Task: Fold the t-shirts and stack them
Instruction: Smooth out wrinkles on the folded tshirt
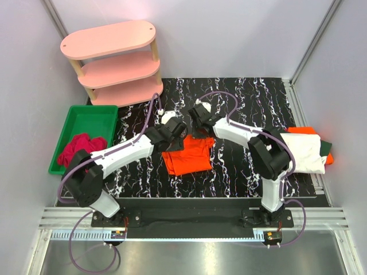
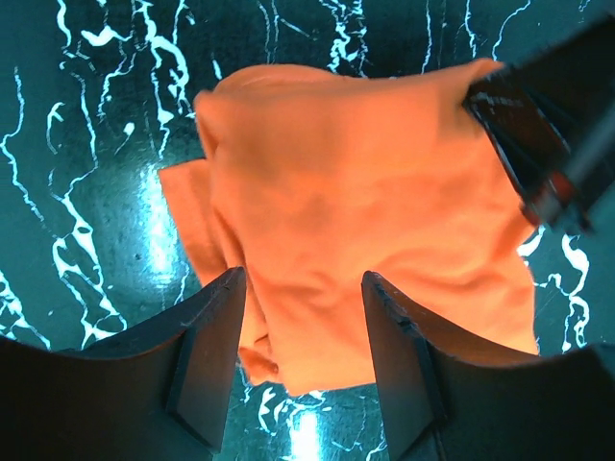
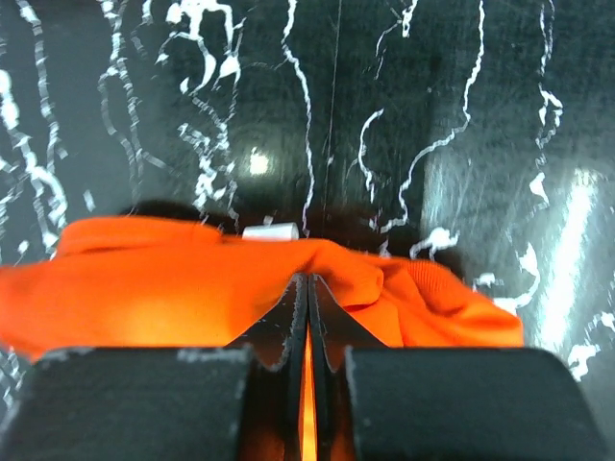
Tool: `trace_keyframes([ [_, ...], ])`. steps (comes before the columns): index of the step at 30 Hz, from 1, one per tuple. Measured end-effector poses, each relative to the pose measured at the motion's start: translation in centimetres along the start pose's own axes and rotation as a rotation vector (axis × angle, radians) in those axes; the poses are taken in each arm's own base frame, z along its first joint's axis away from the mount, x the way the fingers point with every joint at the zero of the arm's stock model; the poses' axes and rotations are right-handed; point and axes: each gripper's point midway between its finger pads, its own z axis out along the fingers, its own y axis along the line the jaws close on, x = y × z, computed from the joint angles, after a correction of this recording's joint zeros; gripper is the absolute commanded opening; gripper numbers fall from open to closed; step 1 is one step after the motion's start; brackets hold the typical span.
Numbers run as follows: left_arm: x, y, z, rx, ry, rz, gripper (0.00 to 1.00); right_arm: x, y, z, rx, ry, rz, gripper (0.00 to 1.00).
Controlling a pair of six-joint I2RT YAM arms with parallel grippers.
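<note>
A bright orange t-shirt [image 1: 188,154] lies partly folded and bunched on the black marbled table [image 1: 241,172]. My left gripper [image 1: 179,133] hovers over its upper left part; in the left wrist view the left gripper [image 2: 303,279] stands open above the near edge of the orange t-shirt [image 2: 356,192], with its fingers apart. My right gripper [image 1: 199,130] is at the shirt's far edge. In the right wrist view the right gripper [image 3: 307,280] is shut, pinching a fold of the orange t-shirt [image 3: 144,283]. A white t-shirt [image 1: 304,152] tops a stack at the right, over dark green [image 1: 325,148] and orange [image 1: 302,130] ones.
A green bin [image 1: 86,117] with red cloth [image 1: 80,146] sits at the left edge. A pink three-tier shelf [image 1: 114,63] stands at the back left. The right gripper's black body [image 2: 543,134] shows at the upper right of the left wrist view.
</note>
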Motion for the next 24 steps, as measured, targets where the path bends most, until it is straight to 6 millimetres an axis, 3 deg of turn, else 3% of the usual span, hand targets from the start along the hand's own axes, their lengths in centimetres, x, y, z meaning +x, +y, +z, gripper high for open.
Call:
trace_keyframes([
  [6, 0.1, 0.2, -0.2, -0.002, 0.001, 0.001, 0.56, -0.6, -1.2, 2.3, 0.036, 0.011, 0.027, 0.10],
  [13, 0.3, 0.3, -0.1, -0.005, 0.005, 0.003, 0.56, -1.2, -4.5, 4.5, 0.102, 0.028, 0.073, 0.16],
  [17, 0.7, 0.5, 0.2, -0.014, 0.015, 0.006, 0.56, -1.6, -4.8, 4.6, 0.111, 0.011, 0.061, 0.44],
  [18, 0.8, 0.6, 0.2, -0.017, 0.018, 0.007, 0.57, -1.8, -4.8, 4.6, 0.114, 0.003, 0.060, 0.54],
  [21, 0.9, 0.7, 0.3, -0.021, 0.020, 0.006, 0.58, -3.0, -5.0, 3.2, 0.121, -0.041, 0.050, 0.68],
  [24, 0.7, 0.8, 0.1, -0.020, 0.011, 0.004, 0.58, -6.1, -4.1, -0.7, 0.080, -0.134, 0.060, 0.70],
])
